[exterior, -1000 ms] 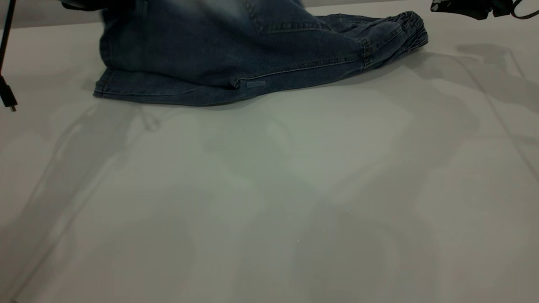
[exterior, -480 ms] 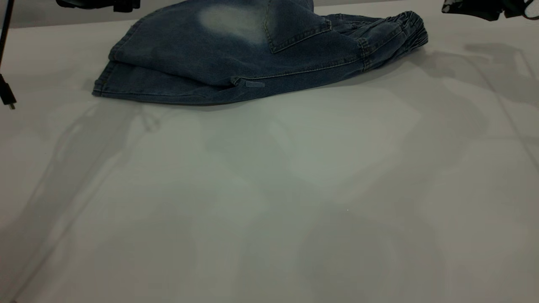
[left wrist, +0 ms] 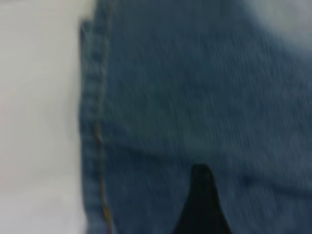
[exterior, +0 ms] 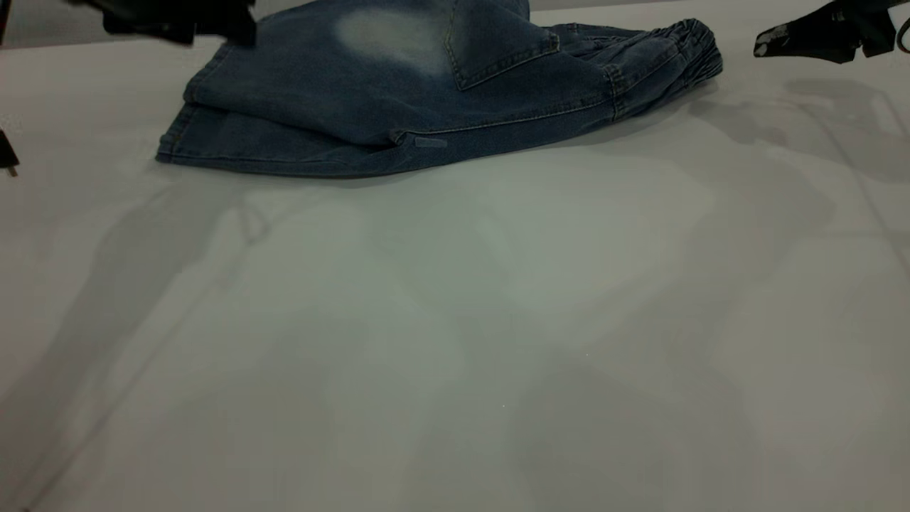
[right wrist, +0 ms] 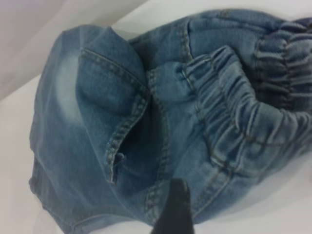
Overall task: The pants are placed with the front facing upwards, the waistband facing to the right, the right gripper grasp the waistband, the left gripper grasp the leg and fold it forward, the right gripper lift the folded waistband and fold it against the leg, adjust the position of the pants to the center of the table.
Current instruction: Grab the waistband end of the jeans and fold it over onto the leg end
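- The pants (exterior: 398,92) are seen folded lengthwise at the far side of the table (exterior: 455,320), one leg laid over the other, a back pocket (exterior: 498,43) and a pale faded patch (exterior: 387,35) turned up.
- The waistband (exterior: 693,50) is found at the right end of the bundle, gathered in tight pleats and resting on the tabletop.
- The left gripper (exterior: 170,21) is held above the leg end at the far left, just over the hem; only one dark fingertip (left wrist: 202,204) is caught in its wrist view, so the grip cannot be told.
- The right gripper (exterior: 817,35) is held off to the right of the waistband, apart from it and clear of the cloth; whether its fingers are parted cannot be told either.
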Controlling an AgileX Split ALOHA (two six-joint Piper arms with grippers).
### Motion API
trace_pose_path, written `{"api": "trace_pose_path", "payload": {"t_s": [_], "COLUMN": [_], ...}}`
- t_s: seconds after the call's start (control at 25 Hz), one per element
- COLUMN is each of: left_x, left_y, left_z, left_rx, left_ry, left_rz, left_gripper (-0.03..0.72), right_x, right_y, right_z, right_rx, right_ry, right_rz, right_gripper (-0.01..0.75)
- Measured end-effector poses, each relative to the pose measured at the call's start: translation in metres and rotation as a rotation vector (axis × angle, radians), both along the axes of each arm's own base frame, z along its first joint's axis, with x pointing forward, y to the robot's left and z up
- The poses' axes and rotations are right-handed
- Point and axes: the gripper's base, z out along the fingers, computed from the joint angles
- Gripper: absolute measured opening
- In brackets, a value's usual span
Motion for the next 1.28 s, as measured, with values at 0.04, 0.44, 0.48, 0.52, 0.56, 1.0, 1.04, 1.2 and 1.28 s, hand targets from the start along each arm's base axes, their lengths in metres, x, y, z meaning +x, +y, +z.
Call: {"api": "trace_pose_path", "payload": {"t_s": [0.04, 0.44, 0.48, 0.52, 0.56, 1.0, 1.04, 1.2, 1.28], "left_x": [-0.001, -0.005, -0.005, -0.005, -0.005, -0.005, -0.005, -0.005, -0.004], "left_y": [0.0, -0.002, -0.002, -0.002, -0.002, -0.002, -0.002, -0.002, -0.002], "left_z": [-0.001, -0.004, -0.004, -0.004, -0.004, -0.004, -0.004, -0.004, -0.003], "left_rx": [-0.003, -0.041, -0.041, -0.041, -0.041, -0.053, -0.053, -0.053, -0.052], "left_ry": [0.016, 0.076, 0.076, 0.076, 0.076, 0.079, 0.078, 0.072, 0.067], "left_rz": [-0.004, 0.013, 0.012, 0.012, 0.012, 0.029, 0.03, 0.032, 0.033], "left_gripper": [0.481, 0.481, 0.481, 0.481, 0.481, 0.481, 0.481, 0.481, 0.481], "right_x": [-0.001, -0.003, -0.003, -0.002, -0.002, 0.011, 0.013, 0.022, 0.025], "right_y": [0.0, -0.001, -0.001, 0.0, 0.0, 0.002, 0.002, 0.002, 0.002], "right_z": [-0.001, -0.031, -0.031, -0.03, -0.03, -0.044, -0.045, -0.051, -0.053], "right_rx": [-0.002, 0.008, 0.015, 0.031, 0.036, 0.126, 0.139, 0.166, 0.175], "right_ry": [0.009, 0.089, 0.089, 0.087, 0.086, 0.082, 0.082, 0.09, 0.089], "right_rz": [0.003, -0.029, -0.031, -0.035, -0.036, -0.045, -0.041, -0.05, -0.051], "right_gripper": [0.575, 0.575, 0.575, 0.575, 0.575, 0.575, 0.575, 0.575, 0.575]}}
